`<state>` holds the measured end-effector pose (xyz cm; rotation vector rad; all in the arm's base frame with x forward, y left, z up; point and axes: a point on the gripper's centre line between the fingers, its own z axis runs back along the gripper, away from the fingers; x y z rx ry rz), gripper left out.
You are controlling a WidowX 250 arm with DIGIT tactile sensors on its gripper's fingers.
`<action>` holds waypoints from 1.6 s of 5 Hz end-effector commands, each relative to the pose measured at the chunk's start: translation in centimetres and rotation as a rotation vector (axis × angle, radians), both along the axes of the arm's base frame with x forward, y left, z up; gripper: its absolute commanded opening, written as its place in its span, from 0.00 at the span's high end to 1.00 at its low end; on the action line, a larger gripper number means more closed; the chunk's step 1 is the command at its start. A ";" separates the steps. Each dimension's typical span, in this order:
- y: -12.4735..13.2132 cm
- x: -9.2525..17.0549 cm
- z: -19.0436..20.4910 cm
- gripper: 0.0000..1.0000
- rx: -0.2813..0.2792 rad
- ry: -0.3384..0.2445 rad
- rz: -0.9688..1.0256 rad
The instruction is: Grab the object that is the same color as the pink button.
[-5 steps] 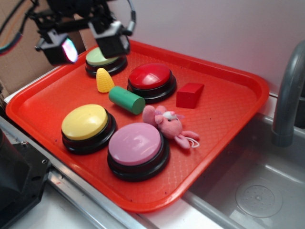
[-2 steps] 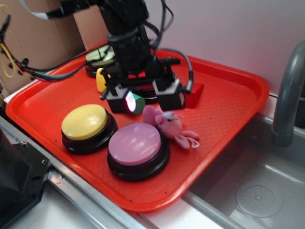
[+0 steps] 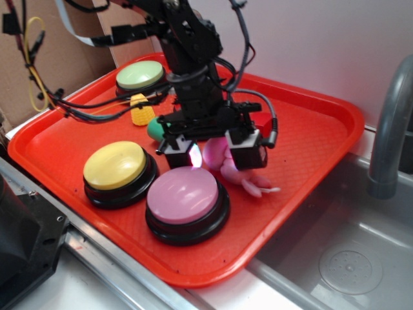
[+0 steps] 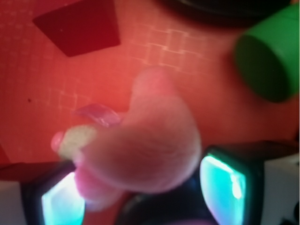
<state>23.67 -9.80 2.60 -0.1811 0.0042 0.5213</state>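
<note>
Nearest the camera in the exterior view, the large round pink dome-topped button on its black base [image 3: 186, 204] sits at the front of the orange-red plastic tray [image 3: 310, 139], with a yellow dome button [image 3: 119, 172] beside it to the left. Just behind the pink button, the black gripper with its glowing pads [image 3: 216, 154] is down over the small pink plush bunny [image 3: 219, 157], one finger on each side of the toy's body; the bunny's legs and thin white string stick out toward the tray's right edge. The wrist view shows the plush bunny [image 4: 150, 145] filling the space between the two lit pads [image 4: 222, 180], the jaws spread wide around it, though whether the pads press the fur cannot be told. Behind the gripper lie a green cylinder [image 3: 153, 127], a yellow corn-shaped toy [image 3: 139, 110] and a red block [image 4: 79, 26], the block mostly hidden by the arm from outside. Farthest back, at the tray's rear left corner, stands a pale green dome button [image 3: 139, 76]. A grey metal faucet [image 3: 391, 123] rises over the sink to the right.
</note>
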 end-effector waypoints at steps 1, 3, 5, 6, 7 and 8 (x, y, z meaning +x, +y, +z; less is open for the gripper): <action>0.9 1.4 -0.1 0.00 -0.003 -0.043 -0.005; 0.2 2.8 -0.4 0.73 0.060 -0.086 0.024; -0.2 3.5 -1.5 1.00 0.140 -0.075 0.066; 0.2 3.6 -0.7 1.00 0.172 -0.066 0.054; 1.2 3.2 2.9 1.00 0.200 -0.065 -0.048; 2.5 2.6 7.3 1.00 0.213 -0.101 -0.116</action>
